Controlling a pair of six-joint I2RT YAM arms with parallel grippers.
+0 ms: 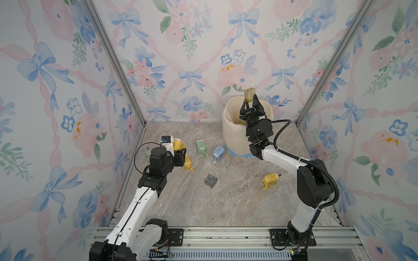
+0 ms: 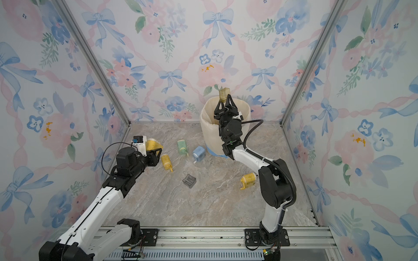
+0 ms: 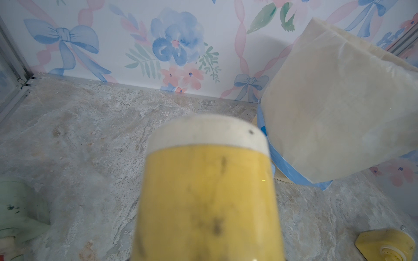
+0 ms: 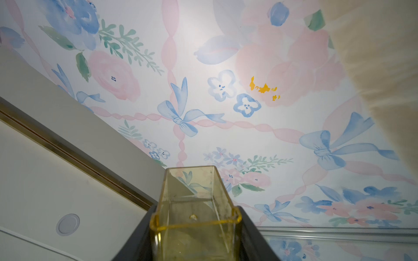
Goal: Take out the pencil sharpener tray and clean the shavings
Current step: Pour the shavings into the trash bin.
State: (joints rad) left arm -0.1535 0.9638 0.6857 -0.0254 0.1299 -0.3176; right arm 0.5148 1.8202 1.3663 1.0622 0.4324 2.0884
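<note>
here, the right hand (image 1: 251, 101) is raised above the cream bin (image 1: 233, 133) at the back of the marble-patterned worktop (image 1: 226, 203), its fingers closed on the sides of a clear yellow tray (image 1: 249, 93), which points up near the bin's far rim. in the right wrist view the yellow tray (image 4: 194, 203) shows its open side, its walls see-through. the left hand (image 1: 181, 151) sits near the left wall, gripping a yellow sharpener (image 1: 178, 144) well above the worktop; in the left wrist view this yellow sharpener (image 3: 208, 192) fills the foreground, blurred. lying loose on the worktop are a green sharpener (image 1: 201, 146), a blue sharpener (image 1: 218, 153), a second yellow sharpener (image 1: 188, 163) just beside the left hand, a third yellow sharpener (image 1: 270, 179) near the right arm, and a grey tray (image 1: 210, 180) in the middle, apart from the rest.
</note>
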